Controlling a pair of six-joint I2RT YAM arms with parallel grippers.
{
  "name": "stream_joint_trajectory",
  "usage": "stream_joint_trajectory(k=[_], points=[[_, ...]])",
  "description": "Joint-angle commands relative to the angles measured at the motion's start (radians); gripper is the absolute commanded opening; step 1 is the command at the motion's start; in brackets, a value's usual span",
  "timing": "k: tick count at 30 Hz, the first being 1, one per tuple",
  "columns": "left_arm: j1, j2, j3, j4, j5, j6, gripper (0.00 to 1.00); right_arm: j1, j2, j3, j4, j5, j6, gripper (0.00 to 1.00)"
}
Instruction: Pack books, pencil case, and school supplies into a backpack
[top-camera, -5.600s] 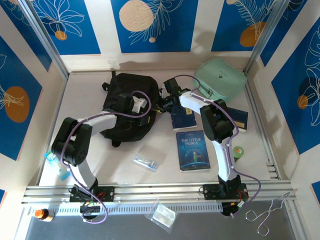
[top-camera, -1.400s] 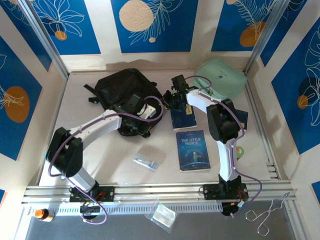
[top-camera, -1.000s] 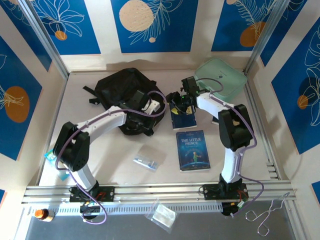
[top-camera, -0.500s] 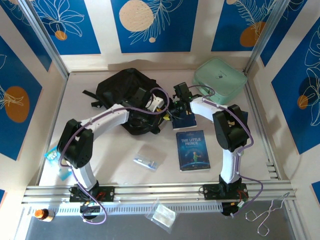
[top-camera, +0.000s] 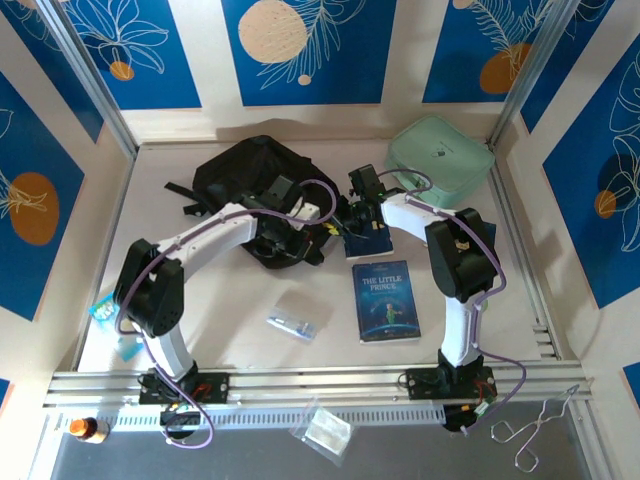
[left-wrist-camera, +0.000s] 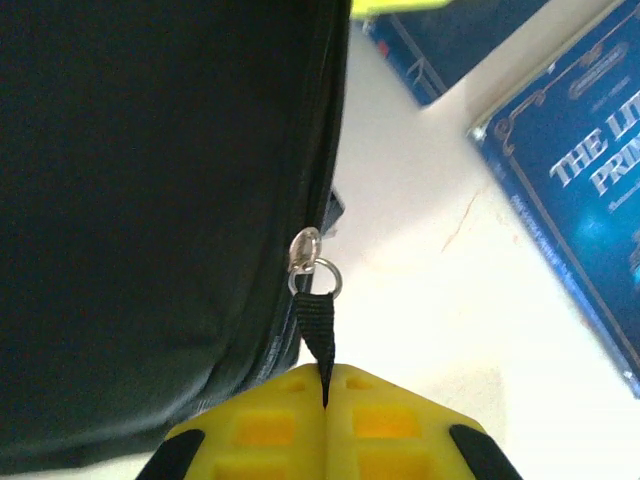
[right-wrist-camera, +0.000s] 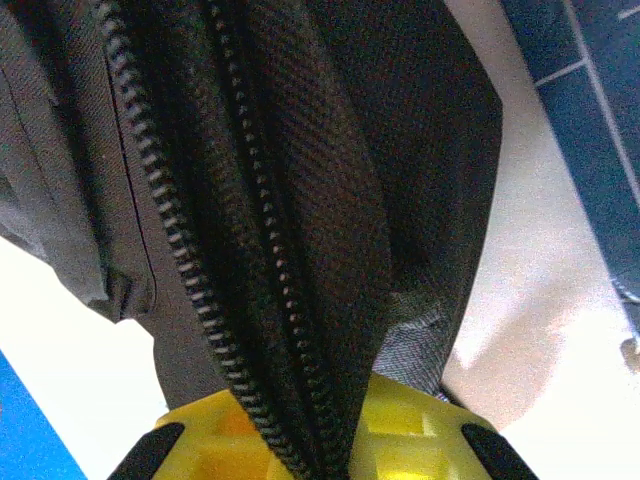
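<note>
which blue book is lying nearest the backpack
The smaller navy paperback, lying just right of the soft black fabric backpack. The larger starry "The Little Prince" paperback lies further toward the arm bases.

The left arm (top-camera: 215, 232) stretches far and rightward, the right arm (top-camera: 455, 250) far and leftward, wrists close together. The left gripper (left-wrist-camera: 325, 385) pinches a zip pull (left-wrist-camera: 318, 330), yellow fingers pressed together. The right gripper (right-wrist-camera: 335, 435) clamps the backpack (right-wrist-camera: 300, 200) fabric.
</note>
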Motion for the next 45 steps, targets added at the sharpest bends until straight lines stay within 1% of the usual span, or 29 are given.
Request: stream_joint_trajectory(k=[1,4,11,19,25,31,32,37,42,45], points=[[-0.005,-0.065,0.000,-0.125,-0.032,0.026,0.00,-0.019,0.016,0.038,-0.006,0.043,-0.018,0.10],[-0.003,-0.086,-0.002,-0.151,-0.026,0.048,0.00,-0.023,0.013,0.049,-0.015,0.046,-0.022,0.10],[-0.001,-0.089,-0.017,-0.190,-0.052,0.067,0.00,-0.027,-0.002,0.059,-0.007,0.036,-0.026,0.09],[0.003,-0.068,-0.067,-0.220,-0.126,0.057,0.00,-0.029,-0.020,0.069,-0.001,0.028,-0.029,0.09],[0.013,-0.040,-0.078,-0.224,-0.153,0.054,0.00,-0.029,-0.022,0.067,0.005,0.017,-0.025,0.09],[0.017,-0.025,-0.086,-0.231,-0.144,0.062,0.00,-0.033,-0.028,0.066,0.008,0.018,-0.029,0.09],[0.018,-0.032,-0.083,-0.227,-0.130,0.061,0.00,-0.035,-0.027,0.068,0.008,0.019,-0.032,0.09],[0.017,-0.107,-0.050,-0.151,0.006,0.040,0.00,-0.026,-0.002,0.072,0.014,0.012,-0.029,0.09],[0.017,-0.121,-0.043,-0.136,-0.009,0.003,0.00,-0.024,0.009,0.063,0.024,0.017,-0.019,0.09],[0.019,-0.092,-0.075,-0.171,-0.077,-0.003,0.00,-0.031,0.011,0.079,0.010,0.025,-0.026,0.08]])
